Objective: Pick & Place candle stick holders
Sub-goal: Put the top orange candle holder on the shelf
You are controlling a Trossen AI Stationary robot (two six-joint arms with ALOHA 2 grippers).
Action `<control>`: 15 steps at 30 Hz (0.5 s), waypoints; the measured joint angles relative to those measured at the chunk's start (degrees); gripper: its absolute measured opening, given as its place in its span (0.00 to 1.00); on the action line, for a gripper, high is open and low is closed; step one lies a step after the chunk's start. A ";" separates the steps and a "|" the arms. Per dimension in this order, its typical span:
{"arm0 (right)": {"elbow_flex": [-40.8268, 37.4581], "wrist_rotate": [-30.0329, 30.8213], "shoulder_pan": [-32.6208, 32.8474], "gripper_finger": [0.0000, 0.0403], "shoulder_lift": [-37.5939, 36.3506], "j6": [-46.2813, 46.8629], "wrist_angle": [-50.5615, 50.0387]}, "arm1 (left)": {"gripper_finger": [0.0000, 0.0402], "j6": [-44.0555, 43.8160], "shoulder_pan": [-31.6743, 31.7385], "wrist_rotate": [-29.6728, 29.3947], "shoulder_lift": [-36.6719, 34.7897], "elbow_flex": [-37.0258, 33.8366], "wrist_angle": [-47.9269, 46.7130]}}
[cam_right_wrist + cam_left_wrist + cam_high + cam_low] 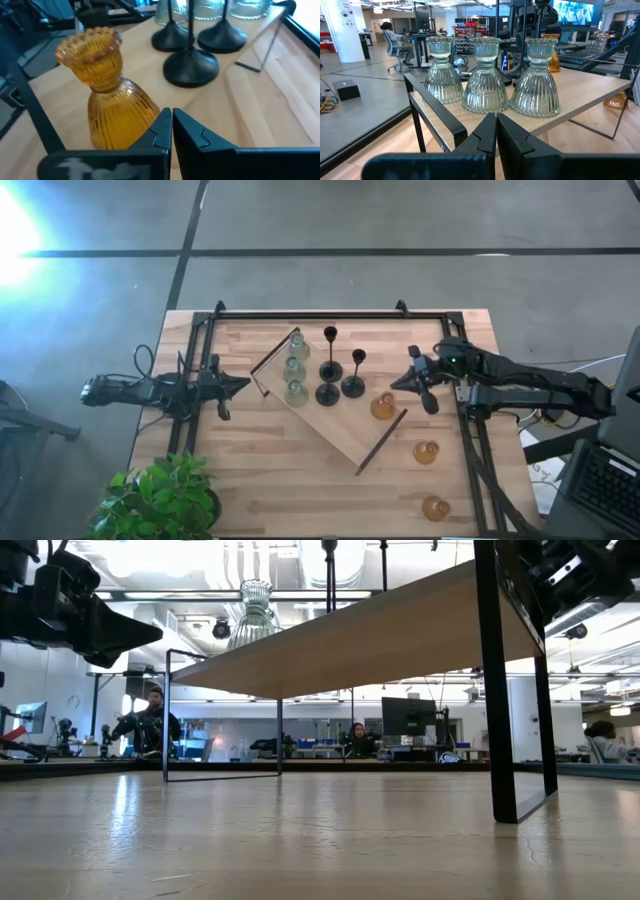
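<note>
Board (pixel 330 418) carries three green holders (pixel 295 366), three black ones (pixel 329 370) and one amber (pixel 382 406); two ambers (pixel 427 451) sit on the surface (pixel 260 480). Both tools, left (pixel 240 384) and right (pixel 408 378), closed, empty.

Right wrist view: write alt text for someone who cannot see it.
An amber glass candle holder stands on the wooden board just beyond the right gripper, whose dark fingers are shut with nothing between them. Behind it stand three black holders with round bases, then pale green glass holders at the back.
</note>
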 joint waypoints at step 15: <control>-0.02 -5.02 1.97 0.02 4.84 1.47 4.73 | 0.04 -0.01 -0.01 -0.02 0.00 0.00 0.00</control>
